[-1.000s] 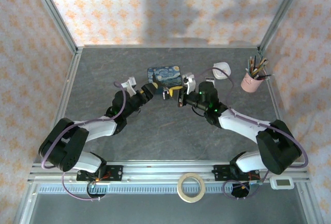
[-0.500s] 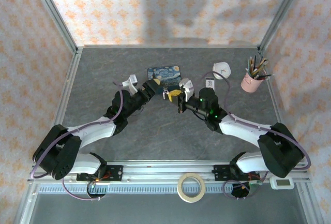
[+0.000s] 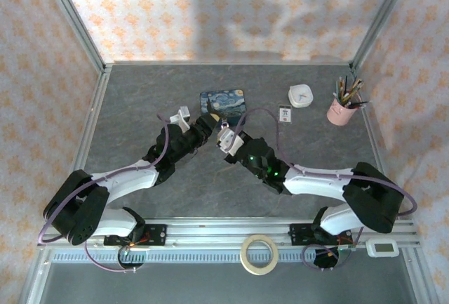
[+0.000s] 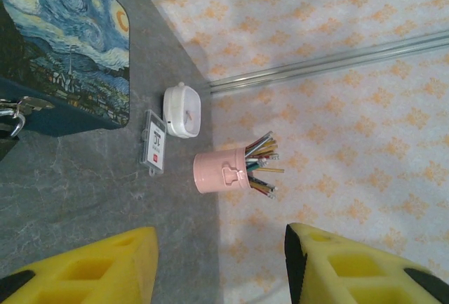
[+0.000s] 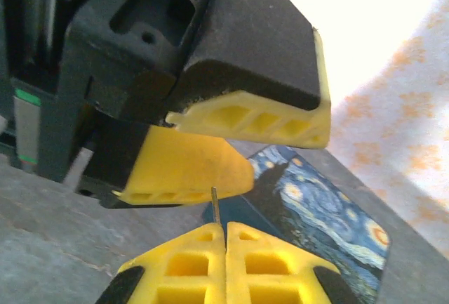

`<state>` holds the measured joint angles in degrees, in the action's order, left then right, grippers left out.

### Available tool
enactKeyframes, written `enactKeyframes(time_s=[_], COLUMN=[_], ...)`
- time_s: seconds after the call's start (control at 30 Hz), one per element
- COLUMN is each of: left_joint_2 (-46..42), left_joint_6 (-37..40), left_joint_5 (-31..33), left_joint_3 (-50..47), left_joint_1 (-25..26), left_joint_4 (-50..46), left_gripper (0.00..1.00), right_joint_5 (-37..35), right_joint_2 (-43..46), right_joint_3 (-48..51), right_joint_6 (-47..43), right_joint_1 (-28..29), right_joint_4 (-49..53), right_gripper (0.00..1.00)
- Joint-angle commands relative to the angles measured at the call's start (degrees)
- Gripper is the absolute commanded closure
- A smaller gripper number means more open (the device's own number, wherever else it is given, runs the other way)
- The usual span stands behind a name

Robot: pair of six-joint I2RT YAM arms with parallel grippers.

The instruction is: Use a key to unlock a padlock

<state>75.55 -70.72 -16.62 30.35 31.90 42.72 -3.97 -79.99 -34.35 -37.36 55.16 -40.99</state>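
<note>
Soft even light; back wall (image 3: 224, 9) faintly shadowed; right wrist view glares white, perhaps overexposed.

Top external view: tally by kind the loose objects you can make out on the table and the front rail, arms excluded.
Blue starry-night box: 1
White rounded container: 1
Small white tag: 1
Pink cup of pencils: 1
Tape roll: 1
Small white display unit: 1
Total: 6

One blue box (image 3: 222, 100), one pink cup (image 3: 340, 111), one tape roll (image 3: 244, 254)
</note>
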Motion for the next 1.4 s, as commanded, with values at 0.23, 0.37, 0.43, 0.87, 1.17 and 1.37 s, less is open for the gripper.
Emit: enactKeyframes(time_s=[0.23,0.37,0.43,0.87,1.17,1.37], left_joint_2=[-2.73,-1.4,-0.89,0.15,0.56,0.72], left_joint_6=[-1.57,-2.04,-2.41,-2.68,-2.98,-2.59], left_joint_5=[1.18,0.27,0.12,-0.86,-1.35,-1.36], left_joint_3=[0.41,0.77,0.68,1.73,2.0,2.08], left_joint_1=[0.37,0.44,0.53,0.7,1.06,1.07], left_joint_4=[-0.76,-0.15,0.28,1.4,1.59,1.36], left_gripper=[0.54,0.55,0.55,0.77,0.81,1.0], right_joint_5=[-9.92,-9.33,-8.52,-5.41,-5.36,-5.44], right_joint_2=[-2.84,-3.56,-3.6,-5.35,-6.32,-6.07], right_joint_3=[-0.59,-0.28,-0.56,-0.63,-0.96,-0.86], right_joint_6=[-9.28,-10.12,-10.0,-9.56,-10.82,-11.13], right_joint_1=[2.04,2.36,2.39,2.34,2.4,2.35], right_joint_4=[-10.25,-12.67,-12.58,-12.61,-13.13,-12.95], right_gripper=[1.0,1.0,1.0,1.0,1.0,1.0])
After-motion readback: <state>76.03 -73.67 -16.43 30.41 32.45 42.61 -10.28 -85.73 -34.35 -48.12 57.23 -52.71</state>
